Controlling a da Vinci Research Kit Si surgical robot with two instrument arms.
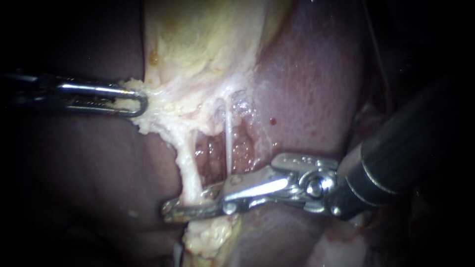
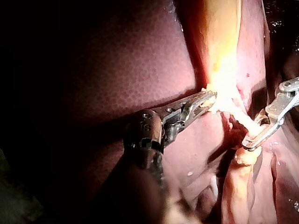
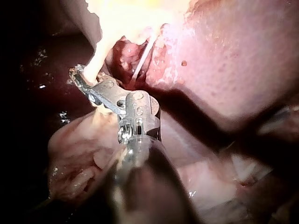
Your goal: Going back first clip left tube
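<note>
My left instrument (image 1: pixel 138 101) comes in from the left, and its jaws are pinched together on the pale lower edge of the gallbladder (image 1: pixel 198 44). The left wrist view confirms this hold on the left instrument (image 2: pixel 208 100), with the jaws closed on the bright fringe of tissue. My right instrument (image 1: pixel 190 200) comes in from the right, with its wrist lying over the liver (image 1: pixel 307 84) and its jaws reaching left. The jaws stand spread, with a gap showing between them. The left tube (image 1: pixel 187 163), a thick pale band, runs from the gallbladder's edge at the far side down toward the near side and crosses the gap between these jaws. I cannot tell whether either jaw presses on it. The right wrist view shows the same: the right instrument (image 3: pixel 77 74) lies across the left tube (image 3: pixel 96 63). The right tube (image 1: pixel 228 138), a thin white strand, lies just to the right of the left tube, and runs down to the right instrument's upper jaw, passing out of sight behind it. A lump of pale fat (image 1: pixel 210 237) sits near the camera, just below the jaws.
</note>
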